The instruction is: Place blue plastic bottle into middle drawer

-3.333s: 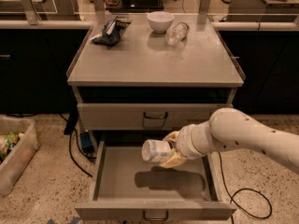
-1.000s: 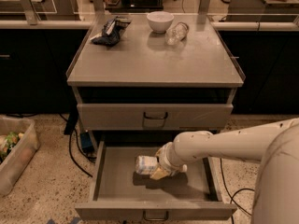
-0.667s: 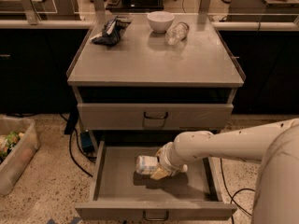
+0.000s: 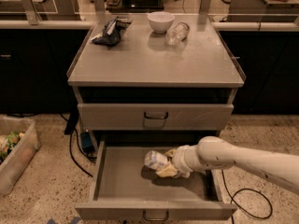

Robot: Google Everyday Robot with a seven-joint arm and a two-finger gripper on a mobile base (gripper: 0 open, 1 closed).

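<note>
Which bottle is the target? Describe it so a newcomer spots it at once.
Start at the grey cabinet, then drop to its open middle drawer. The blue plastic bottle hangs sideways there, held by the gripper over the drawer floor. Unlike the bare clear bottle on the cabinet top, it carries a pale label.

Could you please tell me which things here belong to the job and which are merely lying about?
Job: blue bottle, held by the gripper inside the open middle drawer.
Lying about: bowl, bare bottle and dark bag on the cabinet top; upper drawer, closed; bin at left.
</note>
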